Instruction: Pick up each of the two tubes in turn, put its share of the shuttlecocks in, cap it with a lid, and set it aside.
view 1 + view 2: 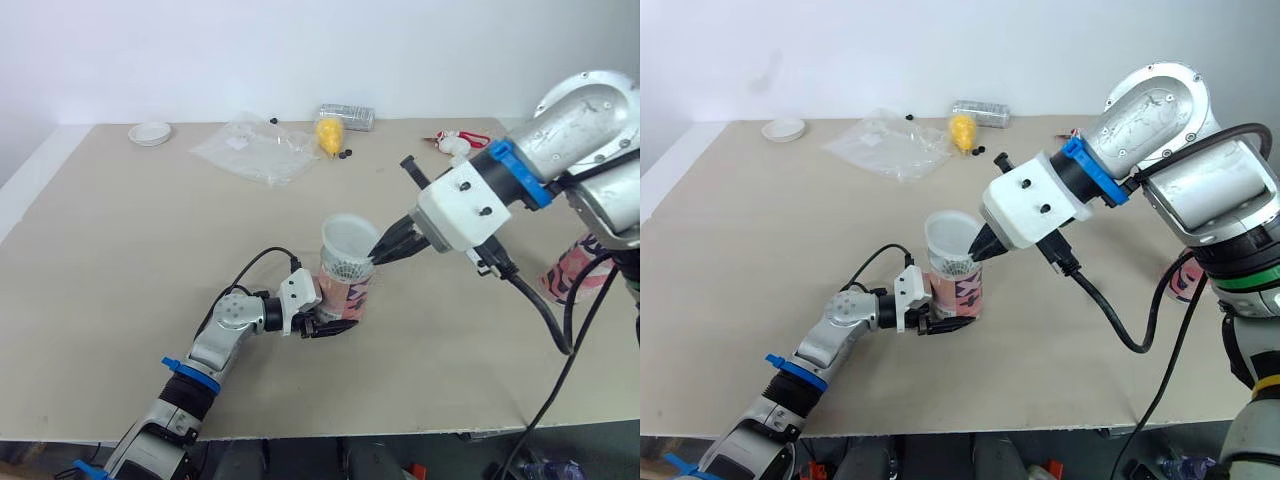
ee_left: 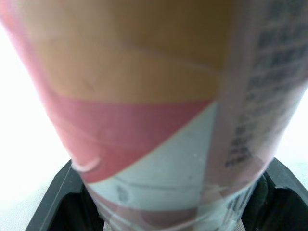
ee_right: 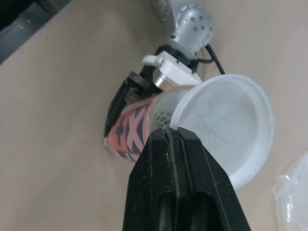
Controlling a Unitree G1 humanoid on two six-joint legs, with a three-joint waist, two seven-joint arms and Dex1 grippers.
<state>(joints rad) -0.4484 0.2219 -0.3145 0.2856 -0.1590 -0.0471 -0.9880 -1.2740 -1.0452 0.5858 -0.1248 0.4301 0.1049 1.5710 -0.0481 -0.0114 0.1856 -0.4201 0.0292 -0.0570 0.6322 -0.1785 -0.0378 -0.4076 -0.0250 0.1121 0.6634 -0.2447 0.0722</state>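
You're at the capping step. Your left end effector (image 1: 335, 326) is clamped on the tube (image 1: 347, 292) near its base, holding it upright on the table (image 1: 120, 260), with shuttlecocks (image 1: 345, 268) showing in its mouth. Your right end effector (image 1: 378, 255) is pinched shut on the rim of the lid (image 1: 345, 235), which sits tilted over the tube's mouth and is not yet seated. Next, as I judge it, level the lid, centre it on the mouth and press down while the left holds firm. The second tube (image 1: 575, 268) waits well off to this tube's right.
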